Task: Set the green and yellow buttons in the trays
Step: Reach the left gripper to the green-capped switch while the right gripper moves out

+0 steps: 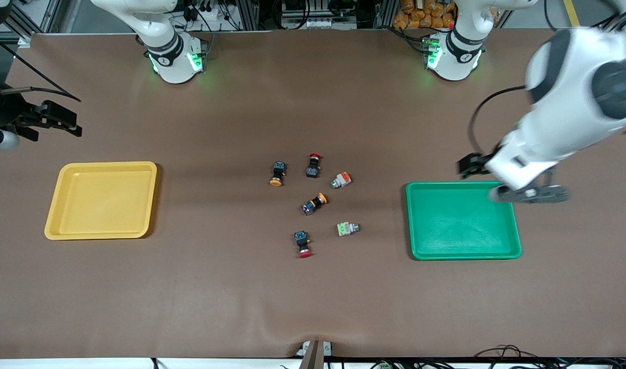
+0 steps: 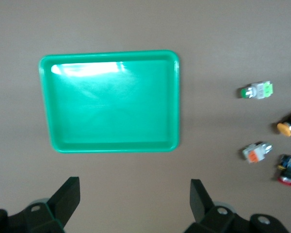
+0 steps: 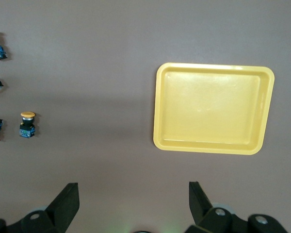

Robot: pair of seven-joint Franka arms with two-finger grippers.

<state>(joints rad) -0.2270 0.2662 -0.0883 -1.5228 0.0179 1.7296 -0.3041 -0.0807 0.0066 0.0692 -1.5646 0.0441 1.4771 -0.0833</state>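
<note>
All six buttons lie mid-bench between the yellow tray (image 1: 101, 200) and the green tray (image 1: 464, 221), both empty. The left end effector (image 1: 502, 179), open and empty over the green tray's rim, is nearest the grey button with the orange cap; the green-capped button (image 1: 348, 228) lies toward the right arm's end with its long axis pointing toward that tray. The right end effector (image 1: 51, 120), open, waits over the bench near the yellow tray.

A robotics lab where I work, my two arm bases (image 1: 177, 59) bolted by a brown-covered table (image 1: 241, 297), aluminium framing (image 1: 31, 20) and tangled cables (image 1: 210, 13) along its edge
</note>
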